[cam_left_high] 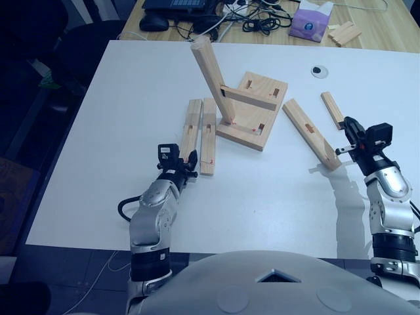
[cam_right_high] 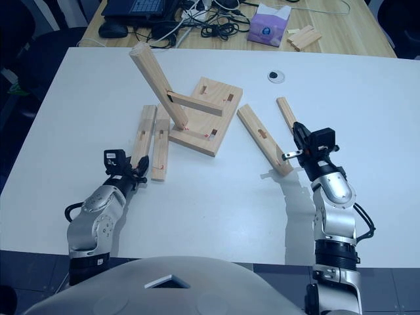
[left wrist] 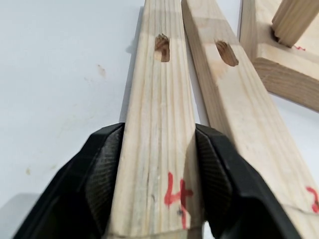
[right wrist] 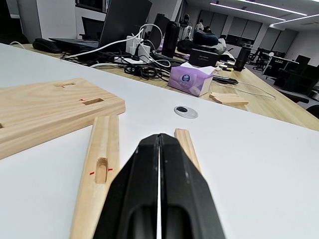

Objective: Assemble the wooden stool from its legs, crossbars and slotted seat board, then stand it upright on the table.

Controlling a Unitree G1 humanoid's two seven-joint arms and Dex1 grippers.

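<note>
Left end effector (cam_left_high: 188,163): clamped on the near end of the gripped leg (cam_left_high: 192,125), toward the tabletop's (cam_left_high: 118,98) near edge.
Gripped leg: laid flat, marked with a red figure, just beside a second leg (cam_left_high: 209,134).
Seat board (cam_left_high: 244,131): laid flat near the tabletop's middle; a tilted leg (cam_left_high: 213,79) is set in its near-left slot, and a crossbar (cam_left_high: 252,98) is joined to that leg.
Loose leg (cam_left_high: 308,131): laid flat, right of the seat board.
Short crossbar (cam_left_high: 333,108): laid flat toward the right edge.
Right end effector (cam_left_high: 348,125): fingers pressed together with nothing held, near the right edge.

Bare grained wooden leg (left wrist: 158,149) lies on matt white table (cam_left_high: 131,98).
</note>
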